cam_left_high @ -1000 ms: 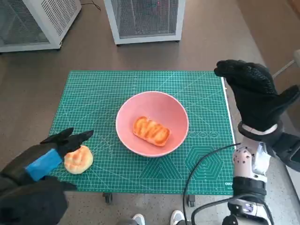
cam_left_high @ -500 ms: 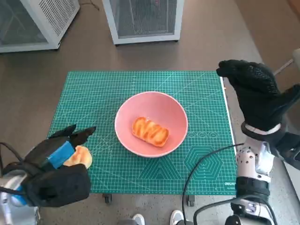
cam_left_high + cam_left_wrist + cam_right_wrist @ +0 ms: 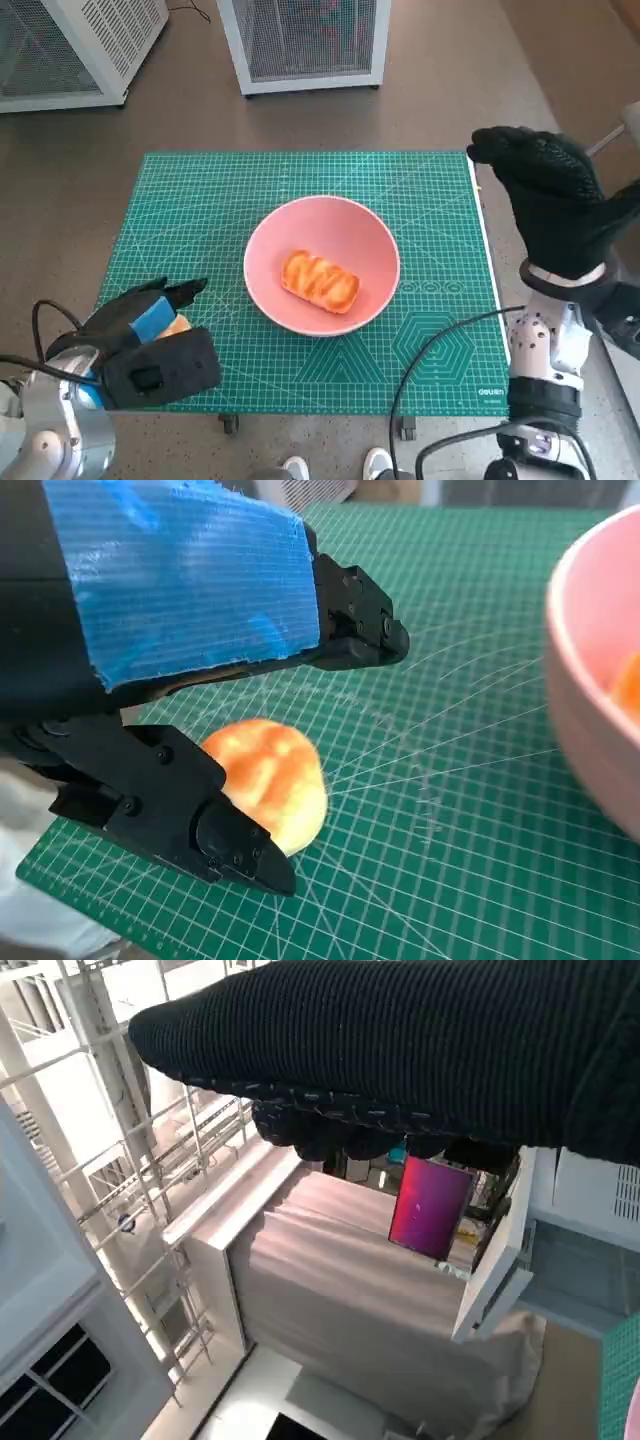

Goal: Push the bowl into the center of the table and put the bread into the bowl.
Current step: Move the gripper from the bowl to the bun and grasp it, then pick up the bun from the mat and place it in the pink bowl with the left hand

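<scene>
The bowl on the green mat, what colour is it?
The bowl is plain pink; the head view shows it best.

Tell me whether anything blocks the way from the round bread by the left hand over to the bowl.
Nothing visible does. Only bare green mat lies between the round bread under the left hand and the pink bowl.

Some text on the green cutting mat (image 3: 430, 200) is legible.
</scene>
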